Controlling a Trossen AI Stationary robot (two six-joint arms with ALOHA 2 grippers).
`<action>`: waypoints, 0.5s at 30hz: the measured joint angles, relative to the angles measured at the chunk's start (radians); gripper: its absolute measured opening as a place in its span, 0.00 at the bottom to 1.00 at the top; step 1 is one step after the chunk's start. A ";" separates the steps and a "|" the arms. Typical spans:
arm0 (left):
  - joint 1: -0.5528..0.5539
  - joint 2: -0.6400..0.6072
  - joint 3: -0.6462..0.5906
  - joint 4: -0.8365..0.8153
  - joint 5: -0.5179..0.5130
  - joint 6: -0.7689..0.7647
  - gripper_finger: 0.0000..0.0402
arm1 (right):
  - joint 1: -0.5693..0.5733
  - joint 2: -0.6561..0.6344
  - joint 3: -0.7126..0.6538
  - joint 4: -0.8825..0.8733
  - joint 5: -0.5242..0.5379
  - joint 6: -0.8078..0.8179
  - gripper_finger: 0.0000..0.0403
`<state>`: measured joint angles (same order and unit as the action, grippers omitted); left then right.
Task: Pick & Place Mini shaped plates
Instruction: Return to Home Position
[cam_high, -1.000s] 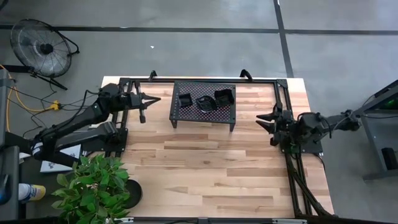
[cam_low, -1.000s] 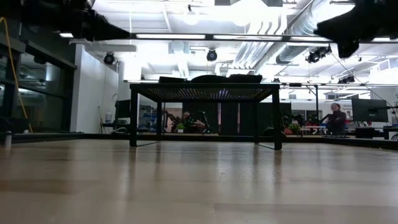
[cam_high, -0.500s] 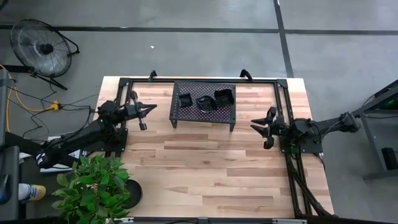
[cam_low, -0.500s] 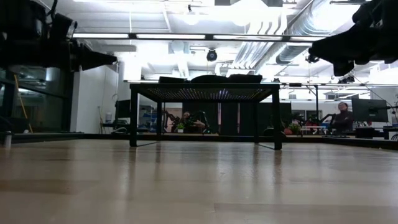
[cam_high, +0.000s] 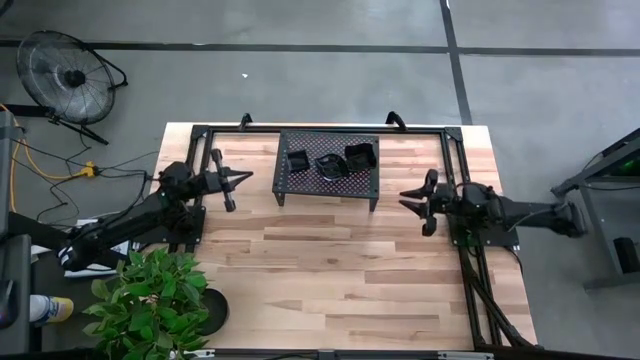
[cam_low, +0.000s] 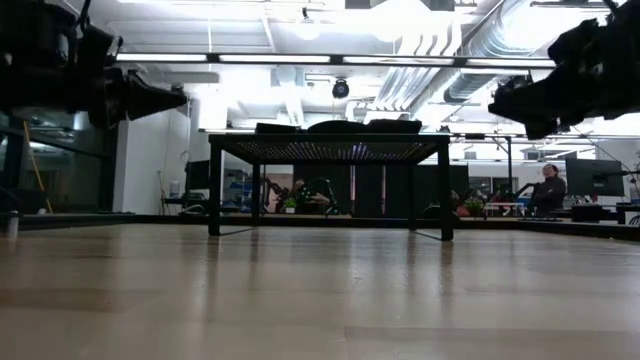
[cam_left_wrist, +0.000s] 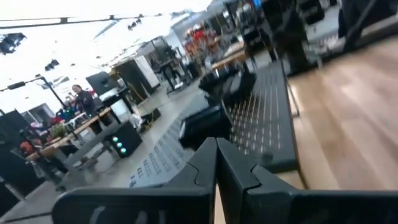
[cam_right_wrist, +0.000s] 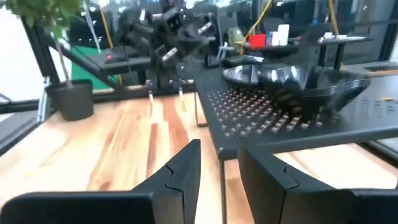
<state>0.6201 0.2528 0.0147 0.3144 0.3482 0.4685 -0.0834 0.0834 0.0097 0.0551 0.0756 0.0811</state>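
The mini shaped plates (cam_high: 330, 165) are glossy black dishes in three small stacks on top of a black perforated rack (cam_high: 328, 185) at the table's far middle. The right wrist view shows them as scalloped bowls (cam_right_wrist: 292, 78), and the low view as dark shapes on the rack (cam_low: 335, 126). My left gripper (cam_high: 248, 174) hovers left of the rack, shut and empty, pointing level at it (cam_left_wrist: 216, 149). My right gripper (cam_high: 406, 195) hovers right of the rack, open and empty (cam_right_wrist: 219, 152). Both grippers float above the table at about the height of the rack top (cam_low: 165, 100) (cam_low: 500, 100).
A black frame rail (cam_high: 320, 128) runs along the table's far and side edges. A potted plant (cam_high: 150, 295) stands at the near left corner and a fan (cam_high: 65, 70) on the floor beyond. Bare wood (cam_high: 330, 270) fills the near half. A person (cam_low: 547, 190) is in the room behind.
Both grippers have come down from higher up to about the level of the rack top. My left gripper has shifted a little toward the table's near side. My right gripper has edged toward the rack.
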 joint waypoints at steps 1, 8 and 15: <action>0.000 0.000 0.000 -0.017 -0.009 0.022 0.00 | -0.014 0.001 0.000 -0.020 -0.017 -0.002 0.26; 0.000 0.000 -0.001 -0.184 -0.164 0.130 0.00 | -0.048 0.058 0.000 -0.022 -0.001 -0.047 0.26; 0.001 0.000 -0.002 -0.270 -0.148 0.189 0.00 | -0.048 0.085 0.000 -0.015 0.036 -0.021 0.26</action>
<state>0.6209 0.2531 0.0128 0.0442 0.2000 0.6579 -0.1318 0.1684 0.0097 0.0399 0.1116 0.0601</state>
